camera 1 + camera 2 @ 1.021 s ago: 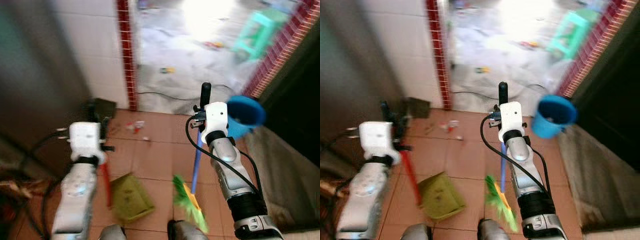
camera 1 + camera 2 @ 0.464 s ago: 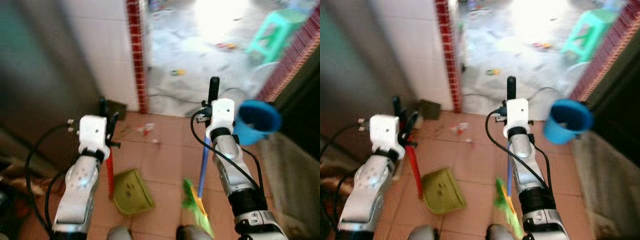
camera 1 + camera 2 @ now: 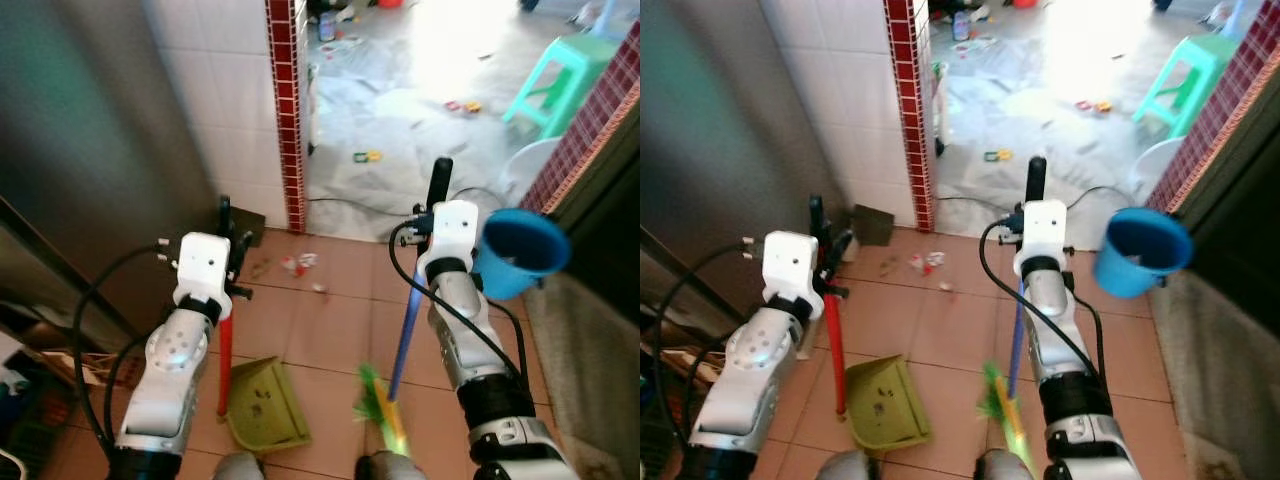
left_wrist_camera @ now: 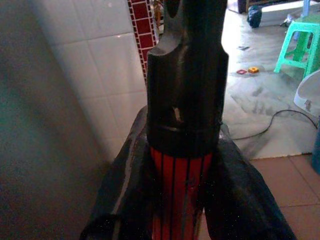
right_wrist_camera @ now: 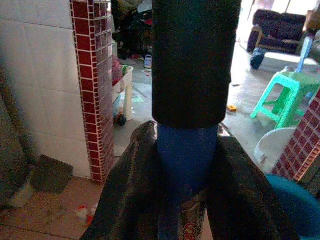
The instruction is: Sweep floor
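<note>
With both tools in hand, the right gripper [image 3: 1036, 190] clamps the blue-handled green broom [image 3: 1016, 340], the left gripper [image 3: 826, 235] the red-handled olive dustpan [image 3: 878, 405]; scraps [image 3: 926, 263] ahead lie unswept.

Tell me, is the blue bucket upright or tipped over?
Tipped: the blue bucket tilts, its open mouth facing up toward the camera.

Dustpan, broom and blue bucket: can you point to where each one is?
dustpan [image 3: 262, 405], left eye view, on its green scoop.
broom [image 3: 405, 330], left eye view, on the blue handle.
blue bucket [image 3: 1137, 252], right eye view, on its side wall.
</note>
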Controlling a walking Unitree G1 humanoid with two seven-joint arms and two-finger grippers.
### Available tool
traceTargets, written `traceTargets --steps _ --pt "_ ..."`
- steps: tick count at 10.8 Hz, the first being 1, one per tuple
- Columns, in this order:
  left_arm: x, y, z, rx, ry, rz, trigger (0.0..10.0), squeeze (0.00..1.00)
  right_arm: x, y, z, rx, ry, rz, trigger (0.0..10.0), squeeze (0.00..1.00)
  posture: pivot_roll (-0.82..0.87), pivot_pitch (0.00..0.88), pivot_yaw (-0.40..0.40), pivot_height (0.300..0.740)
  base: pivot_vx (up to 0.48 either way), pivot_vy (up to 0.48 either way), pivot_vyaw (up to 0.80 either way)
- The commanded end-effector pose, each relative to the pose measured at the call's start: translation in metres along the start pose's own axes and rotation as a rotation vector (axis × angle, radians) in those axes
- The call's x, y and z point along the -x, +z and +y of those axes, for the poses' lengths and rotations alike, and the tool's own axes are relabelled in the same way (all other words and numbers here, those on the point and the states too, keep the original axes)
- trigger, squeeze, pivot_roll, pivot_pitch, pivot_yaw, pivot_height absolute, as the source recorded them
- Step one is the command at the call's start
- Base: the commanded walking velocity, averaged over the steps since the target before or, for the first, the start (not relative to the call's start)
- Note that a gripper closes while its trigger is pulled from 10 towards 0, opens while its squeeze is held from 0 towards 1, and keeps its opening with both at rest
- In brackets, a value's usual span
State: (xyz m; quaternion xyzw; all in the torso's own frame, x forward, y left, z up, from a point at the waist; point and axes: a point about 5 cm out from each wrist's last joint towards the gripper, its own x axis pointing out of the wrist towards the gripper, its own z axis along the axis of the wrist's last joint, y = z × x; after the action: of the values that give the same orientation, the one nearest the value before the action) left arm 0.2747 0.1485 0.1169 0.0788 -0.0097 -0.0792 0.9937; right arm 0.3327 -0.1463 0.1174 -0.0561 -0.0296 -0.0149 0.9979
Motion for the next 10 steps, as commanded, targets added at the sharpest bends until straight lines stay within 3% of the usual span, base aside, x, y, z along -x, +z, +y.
traceTargets --steps 1,5,6,8,10 --pt "-0.002 0.01 0.008 -0.032 0.026 -0.058 10.0 0.0 -0.005 0.014 0.002 0.021 0.037 -0.036 10.0 0.0 -0.02 0.027 -0.044 0.74 0.0 0.0 0.0" --pt "0.006 -0.007 0.012 0.045 0.073 0.007 10.0 0.0 -0.006 0.011 0.022 -0.035 0.099 -0.033 10.0 0.0 -0.01 0.02 0.016 0.74 0.0 0.0 -0.8" --pt "0.005 -0.01 0.008 0.045 0.053 0.016 10.0 0.0 -0.006 0.002 0.022 -0.038 0.091 -0.005 10.0 0.0 0.01 0.021 0.002 0.74 0.0 0.0 -0.8" --pt "0.006 -0.007 0.008 0.046 0.048 0.002 10.0 0.0 -0.01 0.009 0.019 -0.034 0.093 -0.032 10.0 0.0 0.0 0.024 -0.015 0.74 0.0 0.0 -0.8" --pt "0.003 -0.005 0.01 0.039 0.046 -0.009 10.0 0.0 -0.011 0.008 0.015 -0.031 0.091 -0.035 10.0 0.0 0.0 0.031 -0.027 0.74 0.0 0.0 0.0"
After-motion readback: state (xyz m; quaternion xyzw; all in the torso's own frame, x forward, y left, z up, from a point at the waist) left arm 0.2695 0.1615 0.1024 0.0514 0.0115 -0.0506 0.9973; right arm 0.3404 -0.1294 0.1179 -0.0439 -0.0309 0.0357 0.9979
